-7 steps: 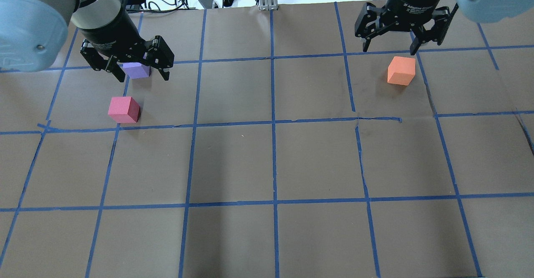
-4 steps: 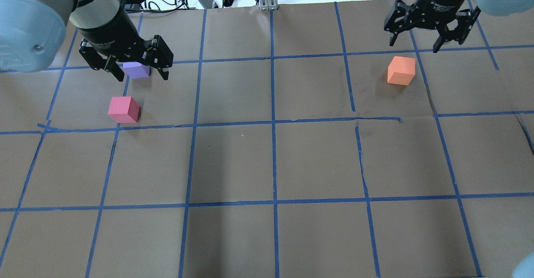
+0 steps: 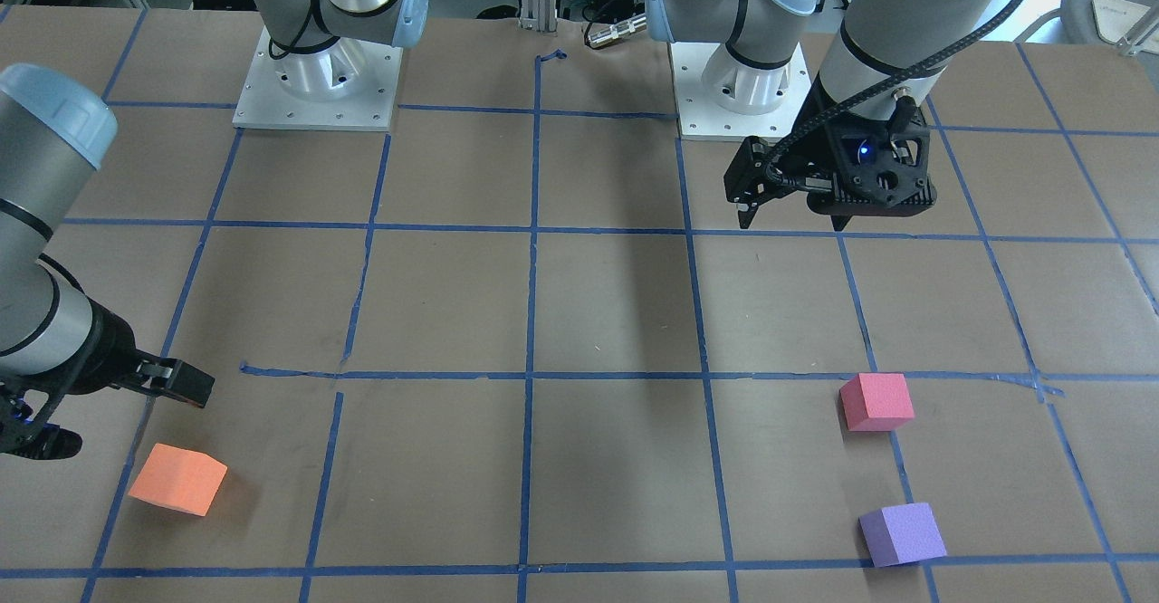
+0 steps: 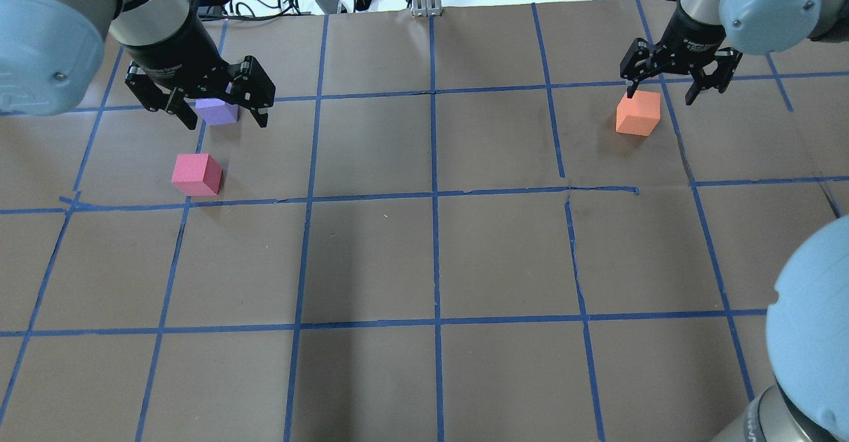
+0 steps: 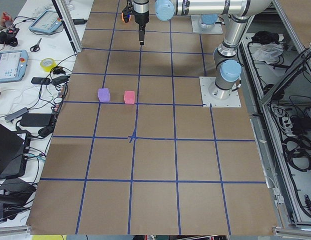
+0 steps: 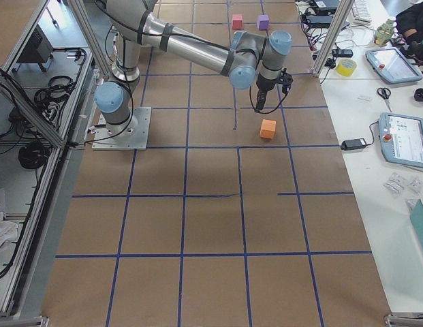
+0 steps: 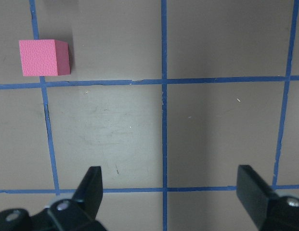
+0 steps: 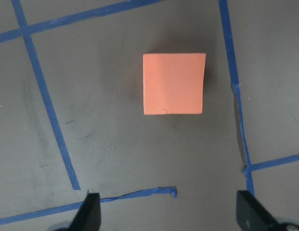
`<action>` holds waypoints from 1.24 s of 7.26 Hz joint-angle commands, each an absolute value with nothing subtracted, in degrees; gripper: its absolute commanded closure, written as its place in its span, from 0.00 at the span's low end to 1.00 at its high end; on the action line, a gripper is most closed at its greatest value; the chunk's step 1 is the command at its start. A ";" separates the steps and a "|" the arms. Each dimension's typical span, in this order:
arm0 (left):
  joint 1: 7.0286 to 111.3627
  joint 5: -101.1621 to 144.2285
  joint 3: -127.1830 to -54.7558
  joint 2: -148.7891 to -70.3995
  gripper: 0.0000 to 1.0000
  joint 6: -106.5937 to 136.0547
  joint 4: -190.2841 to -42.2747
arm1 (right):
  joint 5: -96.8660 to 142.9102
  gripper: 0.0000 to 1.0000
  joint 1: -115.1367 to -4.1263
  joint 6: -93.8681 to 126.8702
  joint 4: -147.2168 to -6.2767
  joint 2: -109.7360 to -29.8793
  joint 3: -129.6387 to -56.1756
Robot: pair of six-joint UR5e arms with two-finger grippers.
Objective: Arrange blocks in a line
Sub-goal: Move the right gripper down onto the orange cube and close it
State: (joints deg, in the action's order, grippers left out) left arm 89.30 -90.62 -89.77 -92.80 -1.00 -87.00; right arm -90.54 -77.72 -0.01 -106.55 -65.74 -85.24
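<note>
R gripper (image 4: 661, 95), jaws apart, has dropped close to orange block (image 4: 638, 113), upper right in overhead view; grab prob. next. L gripper (image 4: 226, 123), also spread, stays put upper left, w/ purple block (image 4: 215, 111) and pinkish-red block (image 4: 196, 174) unheld there.

Left arm (image 4: 166, 37) and right arm (image 4: 696, 24) both point downward, jaws spread wide, gripping nothing.

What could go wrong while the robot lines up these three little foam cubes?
The orange foam cube lies roughly below the open right gripper, in line with the gap between its fingers, but an off-centre descent might clip it. The pinkish-red foam cube and purple foam cube sit close; the open left gripper may nudge one.
</note>
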 commanded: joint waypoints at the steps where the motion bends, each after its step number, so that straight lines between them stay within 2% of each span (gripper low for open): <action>1: 89.30 -90.62 -89.82 -92.90 0.00 -1.05 -86.58 | -90.53 0.00 -77.00 -1.32 -115.37 -59.88 -86.13; 4: 89.30 -90.62 -89.82 -92.99 0.00 -1.06 -86.48 | -92.72 0.07 -76.99 -1.41 -118.99 -57.06 -85.96; 6: 89.30 -90.62 -89.82 -93.08 0.00 -0.79 -86.48 | -92.46 0.08 -76.99 -1.32 -121.29 -55.81 -85.87; 7: 89.30 -90.70 -89.82 -92.99 0.00 -0.88 -86.48 | -91.94 0.19 -76.99 -1.32 -122.07 -55.46 -85.87; 8: 89.30 -90.70 -89.82 -92.99 0.00 -0.79 -86.48 | -91.76 0.24 -76.99 -1.23 -122.60 -55.02 -85.87; 9: 89.30 -90.70 -89.82 -92.99 0.00 -1.05 -86.48 | -91.50 0.34 -76.99 -1.23 -122.69 -55.02 -85.87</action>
State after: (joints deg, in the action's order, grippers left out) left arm 89.30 -90.69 -89.83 -93.01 -0.87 -86.48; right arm -91.82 -76.99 -1.27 -122.32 -55.23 -85.87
